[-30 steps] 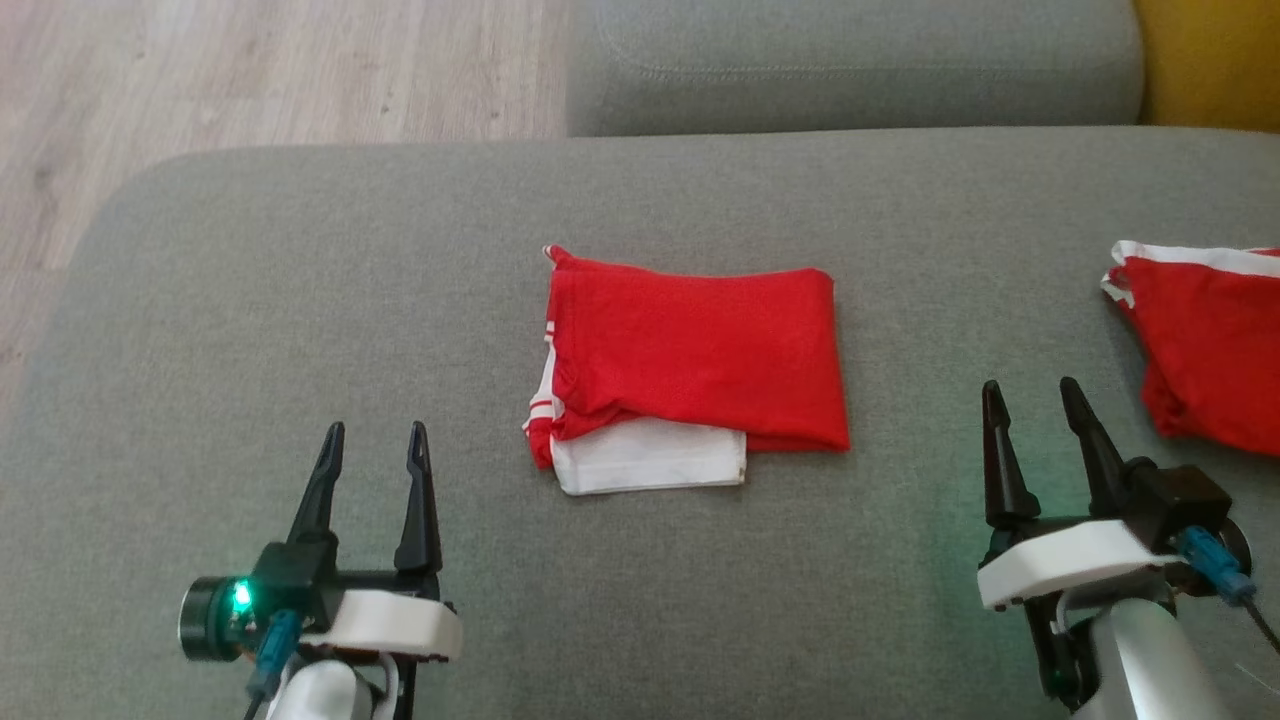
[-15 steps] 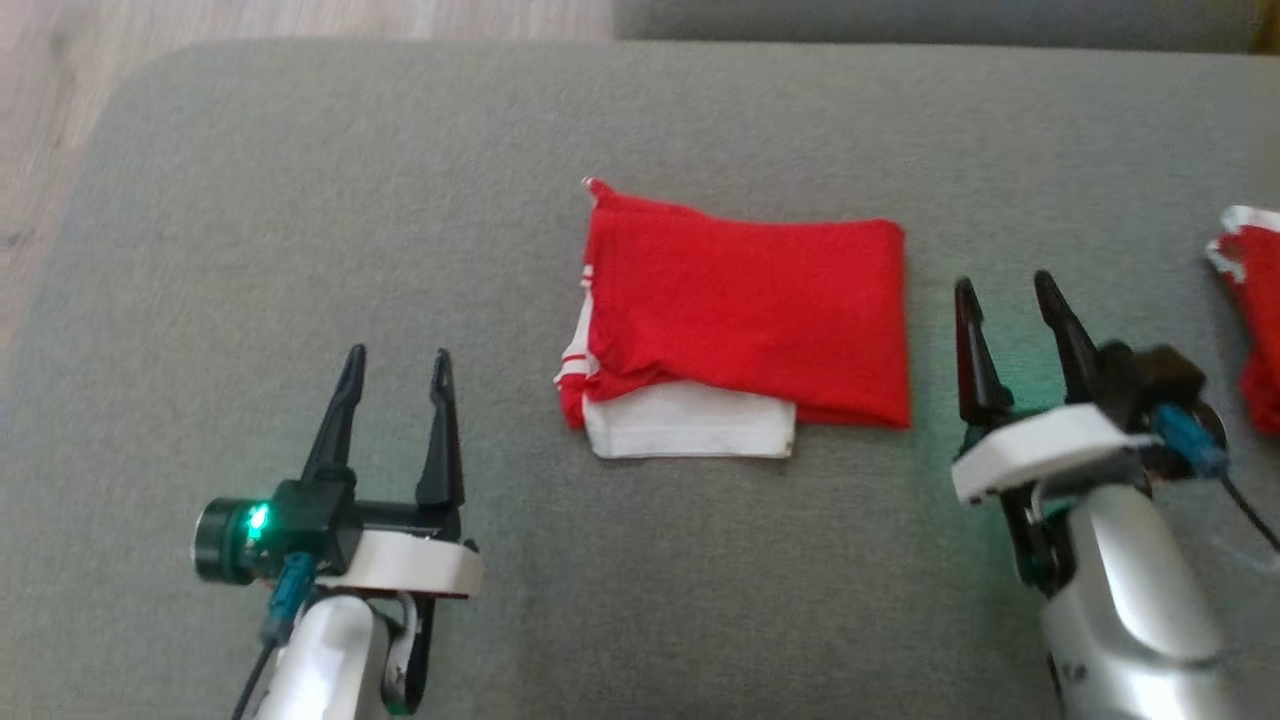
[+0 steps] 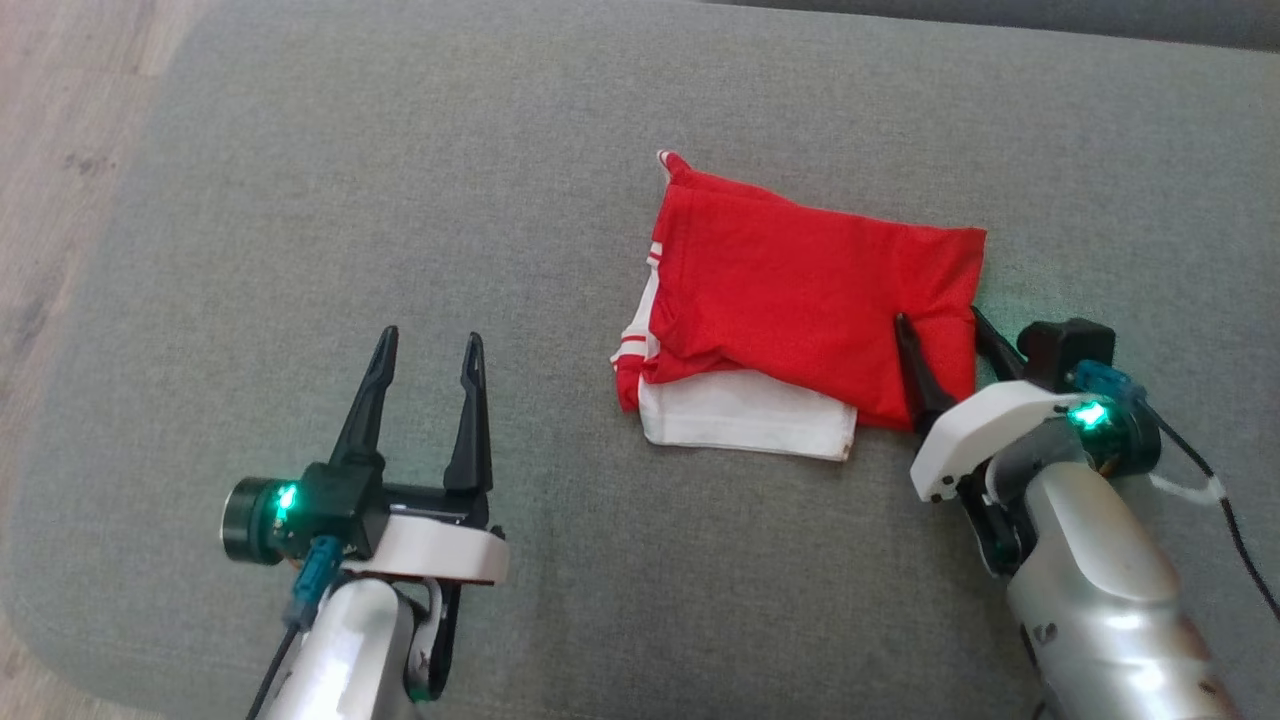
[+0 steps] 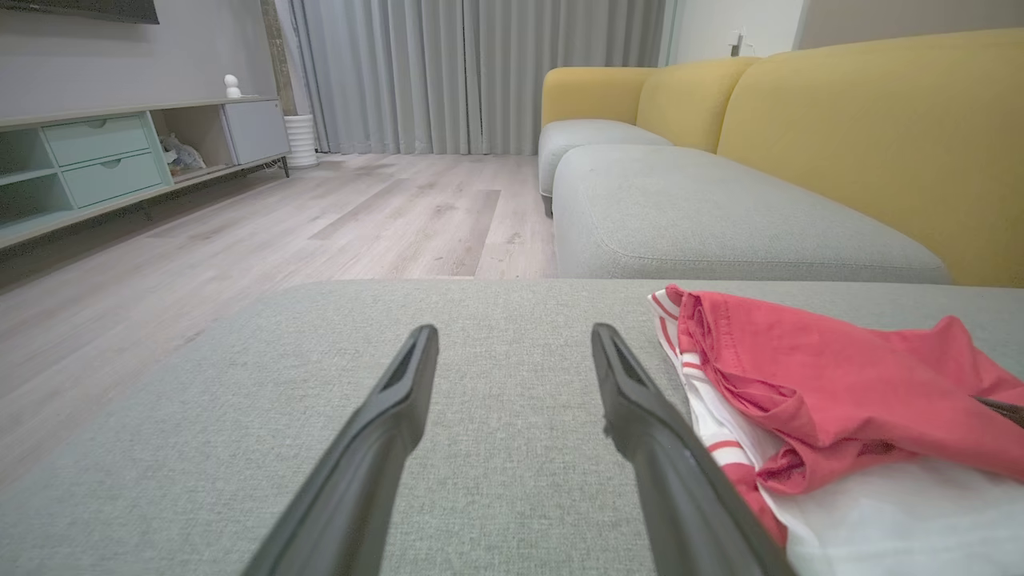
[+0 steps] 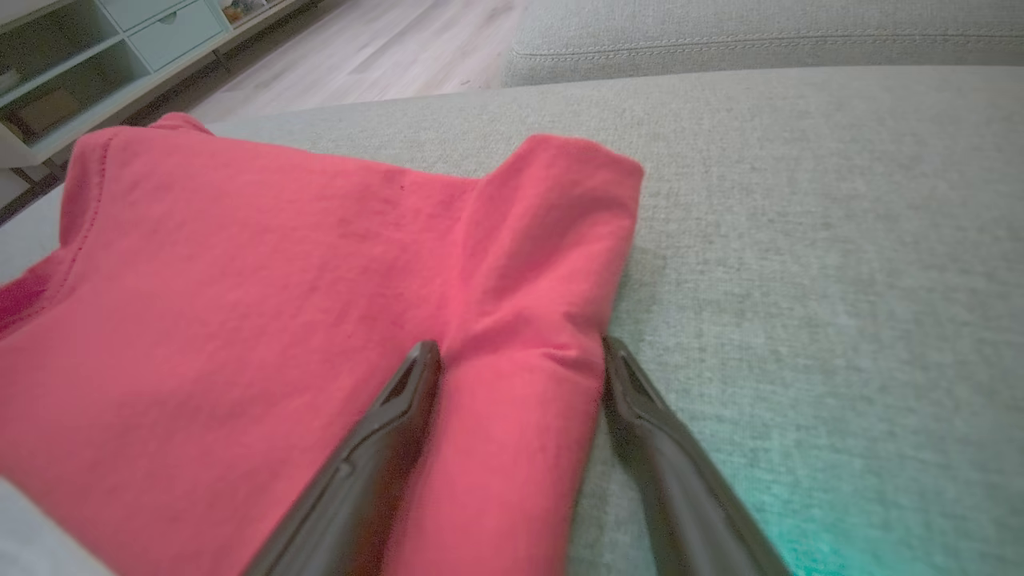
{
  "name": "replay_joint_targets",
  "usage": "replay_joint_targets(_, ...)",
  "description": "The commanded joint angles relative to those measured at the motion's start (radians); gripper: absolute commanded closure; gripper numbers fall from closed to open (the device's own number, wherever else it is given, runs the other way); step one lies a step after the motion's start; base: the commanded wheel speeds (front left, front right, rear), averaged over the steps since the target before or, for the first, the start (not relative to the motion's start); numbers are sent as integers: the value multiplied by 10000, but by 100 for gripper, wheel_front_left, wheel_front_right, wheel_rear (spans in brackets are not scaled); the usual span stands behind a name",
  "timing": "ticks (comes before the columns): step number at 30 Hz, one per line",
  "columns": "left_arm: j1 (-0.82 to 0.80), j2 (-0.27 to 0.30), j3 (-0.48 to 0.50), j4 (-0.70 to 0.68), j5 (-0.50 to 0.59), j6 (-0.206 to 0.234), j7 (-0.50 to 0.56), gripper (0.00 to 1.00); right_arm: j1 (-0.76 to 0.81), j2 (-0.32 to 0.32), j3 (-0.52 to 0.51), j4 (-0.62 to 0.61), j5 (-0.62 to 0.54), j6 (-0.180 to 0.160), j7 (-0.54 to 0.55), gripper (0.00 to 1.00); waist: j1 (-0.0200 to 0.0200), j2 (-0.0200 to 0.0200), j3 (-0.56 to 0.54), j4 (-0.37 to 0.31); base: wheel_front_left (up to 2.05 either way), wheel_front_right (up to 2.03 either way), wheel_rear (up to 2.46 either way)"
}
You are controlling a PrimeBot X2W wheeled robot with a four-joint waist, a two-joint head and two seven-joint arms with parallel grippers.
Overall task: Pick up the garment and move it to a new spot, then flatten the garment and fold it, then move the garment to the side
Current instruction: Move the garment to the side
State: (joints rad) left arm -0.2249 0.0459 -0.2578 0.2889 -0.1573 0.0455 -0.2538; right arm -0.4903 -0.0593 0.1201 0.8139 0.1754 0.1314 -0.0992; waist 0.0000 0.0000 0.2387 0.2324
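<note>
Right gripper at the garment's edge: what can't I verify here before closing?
- Head view: the right gripper and its white mount cover the near right corner of the folded red-and-white garment.
- Right wrist view: how many layers lie between the open fingers; folds hide them, and the left edge crops the garment.
- Left wrist view: the right edge crops the garment.

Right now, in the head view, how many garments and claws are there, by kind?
Garment: 1
Claws: 2, the left claw and the right claw
Total: 3
</note>
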Motion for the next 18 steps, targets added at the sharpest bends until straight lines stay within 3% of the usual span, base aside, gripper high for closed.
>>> replay_joint_targets(1,-334,44,275,-268,-64,110,-80,0,-151,91,402,73,28,-7,105,32,0,0,-40,9,0,0,0)
replay_joint_targets(2,-339,44,282,-261,-66,120,-80,0,-192,91,469,193,30,-7,73,84,0,0,-71,4,0,0,0)
replay_joint_targets(3,-339,44,289,-258,-56,128,-80,0,-234,91,543,289,5,-7,10,100,0,0,-111,-10,0,0,0)
replay_joint_targets(10,-269,44,287,-257,115,78,-80,0,-515,91,712,621,-295,-7,-494,100,0,0,-446,-302,0,0,0)
replay_joint_targets(18,-230,44,-111,-252,163,41,-80,0,-623,17,597,582,-1690,-7,-780,100,0,0,-956,-1003,0,0,0)
